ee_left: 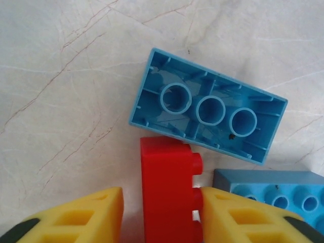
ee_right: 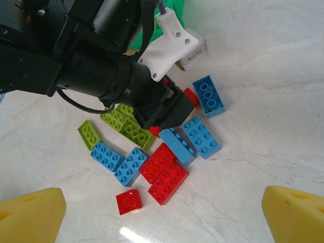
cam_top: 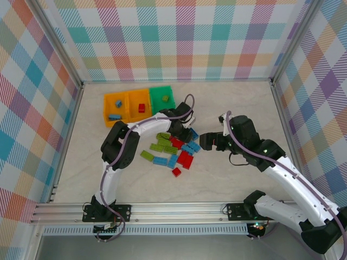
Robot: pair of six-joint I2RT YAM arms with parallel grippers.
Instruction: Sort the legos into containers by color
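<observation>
Left gripper (ee_left: 162, 200) is down over the pile, and a small red studded plastic brick (ee_left: 164, 172) sits between its yellow fingers (ee_left: 86, 217). The brick lies on its side on the pale marble-look tabletop (ee_left: 61, 76), with its studs pointing sideways at one finger. That finger looks to be just touching the studs. On the smooth side there is a clear sliver of tabletop before the other finger, so the fingers are fairly narrow and straddle the brick without clamping it.

The key relation is that the red brick's long axis runs straight out from the wrist, along the fingers. A squeeze would therefore cross its short side, studs to base. Its far end butts against an upturned light-blue rectangular brick (ee_left: 207, 111), and a second blue brick (ee_left: 273, 195) lies just beside the stud-side finger, so a neighbour could well get nudged.

Right gripper (ee_right: 162, 202) hangs near the pile of legos (cam_top: 173, 149) with its fingers spread wide, holding nothing.

The middle orange plastic bin (cam_top: 135, 99), which already has a red piece in it, lies beyond the pile on the left arm's side. My read is that the left arm is the nearer one for this carry.
</observation>
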